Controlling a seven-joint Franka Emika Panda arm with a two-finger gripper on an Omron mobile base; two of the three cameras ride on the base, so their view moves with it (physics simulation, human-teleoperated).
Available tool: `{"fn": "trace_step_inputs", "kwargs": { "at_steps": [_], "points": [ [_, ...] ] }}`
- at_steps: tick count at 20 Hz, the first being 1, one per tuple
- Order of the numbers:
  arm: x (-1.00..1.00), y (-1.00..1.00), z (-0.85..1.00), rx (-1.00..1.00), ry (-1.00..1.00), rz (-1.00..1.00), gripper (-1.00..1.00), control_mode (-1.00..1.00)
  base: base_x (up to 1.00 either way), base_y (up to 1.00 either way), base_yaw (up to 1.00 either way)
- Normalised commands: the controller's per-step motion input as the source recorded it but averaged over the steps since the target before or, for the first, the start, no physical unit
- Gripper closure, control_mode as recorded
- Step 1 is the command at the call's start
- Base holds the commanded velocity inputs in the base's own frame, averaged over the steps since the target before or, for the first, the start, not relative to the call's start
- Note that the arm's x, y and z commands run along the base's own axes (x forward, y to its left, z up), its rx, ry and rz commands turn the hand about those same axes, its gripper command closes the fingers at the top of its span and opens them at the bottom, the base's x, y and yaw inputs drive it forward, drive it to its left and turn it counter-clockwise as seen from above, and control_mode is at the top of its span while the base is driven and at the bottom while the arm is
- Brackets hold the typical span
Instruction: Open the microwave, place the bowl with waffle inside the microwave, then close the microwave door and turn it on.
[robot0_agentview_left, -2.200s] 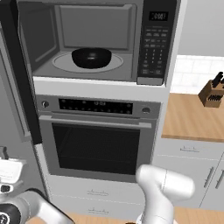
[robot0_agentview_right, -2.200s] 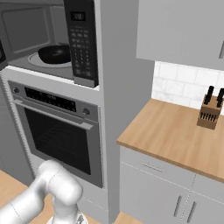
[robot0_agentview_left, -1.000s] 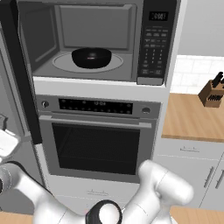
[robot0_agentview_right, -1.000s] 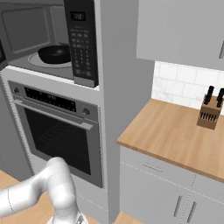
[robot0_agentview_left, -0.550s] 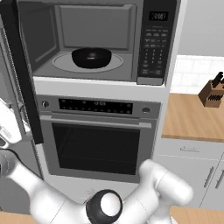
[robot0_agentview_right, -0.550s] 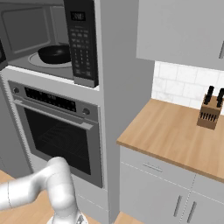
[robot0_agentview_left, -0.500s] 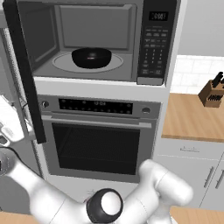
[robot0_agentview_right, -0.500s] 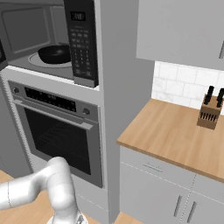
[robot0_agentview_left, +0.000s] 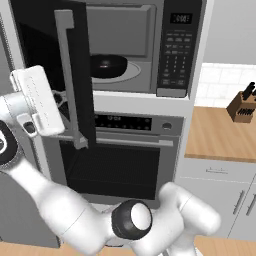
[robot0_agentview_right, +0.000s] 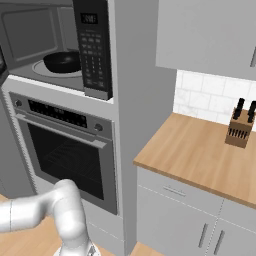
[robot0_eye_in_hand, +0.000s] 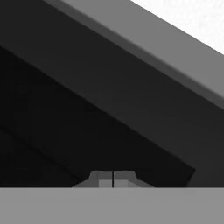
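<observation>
Left base view: the microwave door (robot0_agentview_left: 52, 70) was seen swung partway across the cavity, its black glass panel covering the left portion of the opening, with the long grey vertical bar handle (robot0_agentview_left: 69, 75) standing on its outer face. The white hand of the arm was positioned just left of that handle, at the door's outer face; whether it touched the door could not be told. The gripper (robot0_eye_in_hand: 113, 178) was seen in the hand view with its two fingertips pressed together, nothing between them, and a dark slanted surface with a grey band close ahead of them.

Inside the microwave (robot0_agentview_left: 150, 47), the bowl with waffle (robot0_agentview_left: 107, 64) was set on the round glass turntable (robot0_agentview_left: 127, 73), partly hidden behind the door edge. From the right base view the bowl (robot0_agentview_right: 62, 61) was likewise seen resting on the turntable within the grey interior. The black keypad panel (robot0_agentview_left: 177, 47) with its small display was seen to the right of the cavity.

Below the microwave, the steel oven (robot0_agentview_left: 130, 160) was seen shut. A knife block (robot0_agentview_right: 239, 130) stood on the wooden counter (robot0_agentview_right: 200, 150) to the right, near the tiled wall.
</observation>
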Motion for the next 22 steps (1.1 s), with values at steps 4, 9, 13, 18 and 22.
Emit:
{"fn": "trace_step_inputs", "kwargs": {
  "at_steps": [4, 9, 13, 18, 22],
  "points": [
    [0.48, -1.0, 0.05, 0.37, 0.0, 0.03, 1.0, -1.0, 0.0, 0.0, 0.0],
    [0.95, -1.0, 0.0, 0.28, 0.0, 0.08, 1.0, -1.0, 0.0, 0.0, 0.0],
    [1.0, -0.99, 0.0, 0.23, 0.0, 0.1, 1.0, -1.0, 0.0, 0.0, 0.0],
    [1.0, -1.0, 0.0, 0.18, 0.01, 0.08, 1.0, -1.0, 0.0, 0.0, 0.0],
    [1.0, -1.0, -0.11, 0.15, 0.06, 0.08, 1.0, -1.0, 0.0, 0.0, 0.0]
  ]
}}
